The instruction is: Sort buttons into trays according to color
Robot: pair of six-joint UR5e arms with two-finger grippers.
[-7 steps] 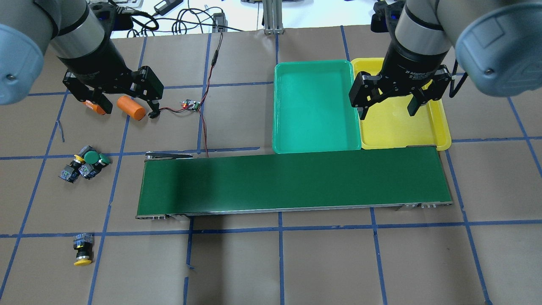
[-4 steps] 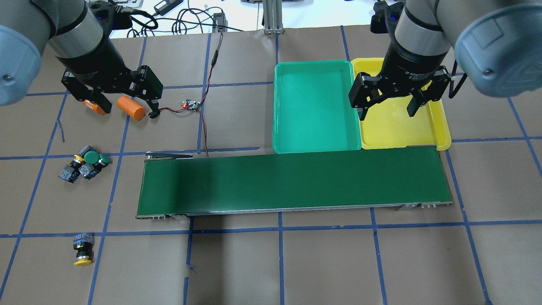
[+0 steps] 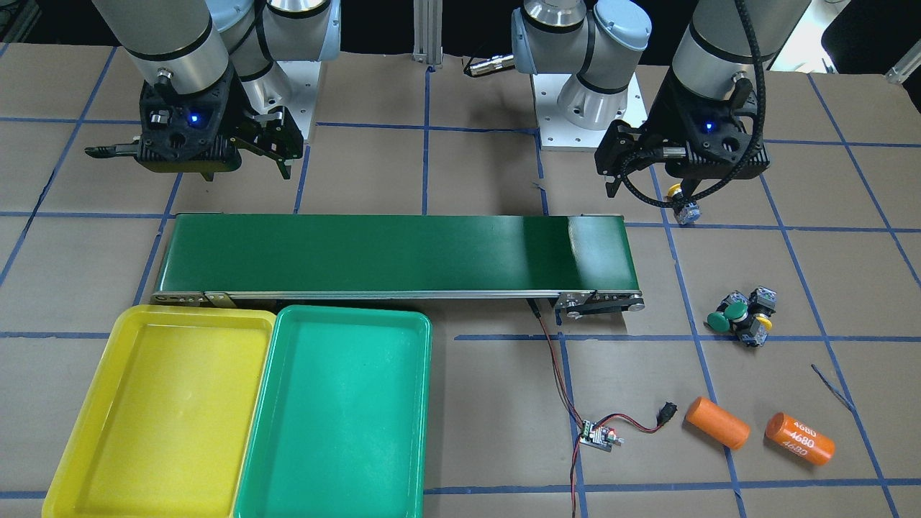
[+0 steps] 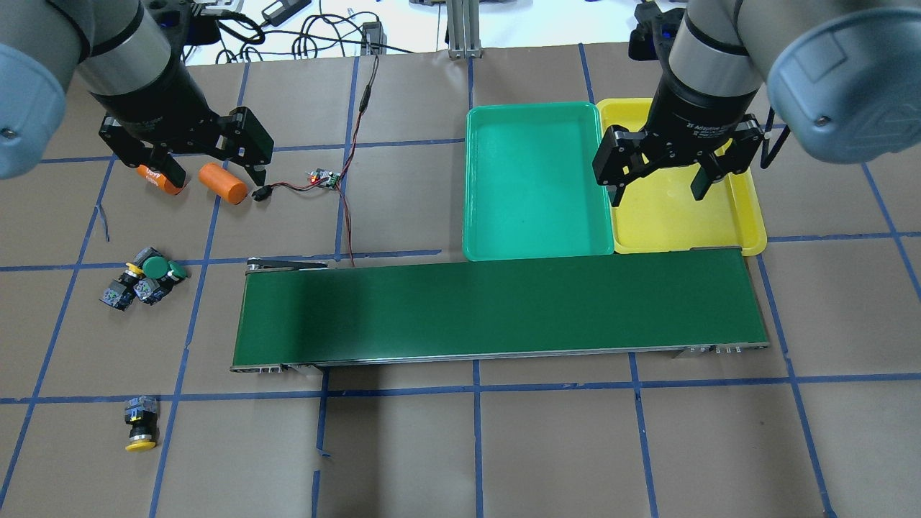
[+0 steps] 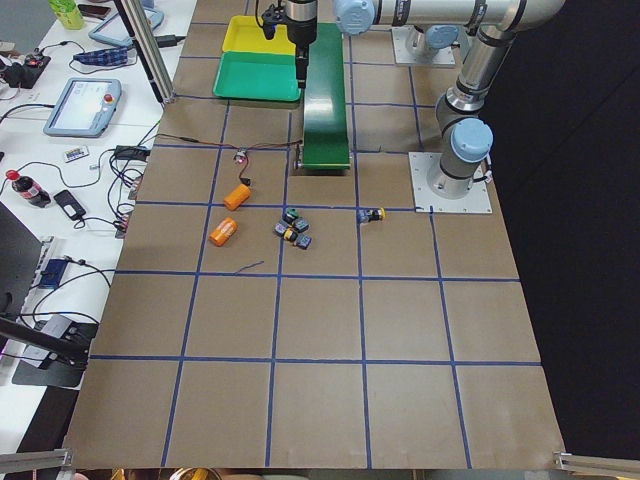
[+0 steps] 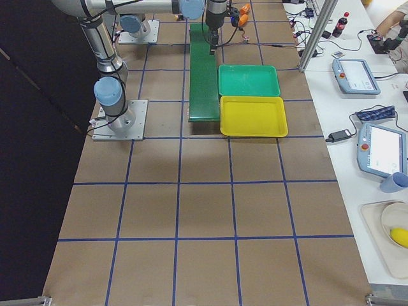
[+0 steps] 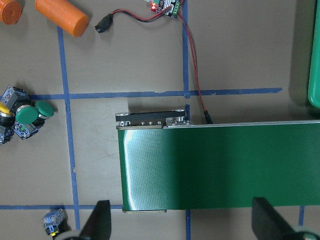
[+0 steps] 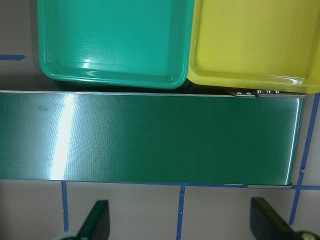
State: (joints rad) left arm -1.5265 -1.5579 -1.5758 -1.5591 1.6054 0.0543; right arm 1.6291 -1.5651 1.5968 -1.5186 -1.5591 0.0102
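Both arms (image 4: pixel 709 65) are silver-grey tubes with pale blue joint caps (image 4: pixel 842 79). The left pincer (image 4: pixel 212 173) and right pincer (image 4: pixel 658 191) are black, the right's collar lettered white. A black ribbed cable (image 3: pixel 752 79) hugs the left wrist

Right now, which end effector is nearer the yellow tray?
Right. Right end effector hangs by the conveyor end beside the yellow tray; left end effector, by the opposite end.
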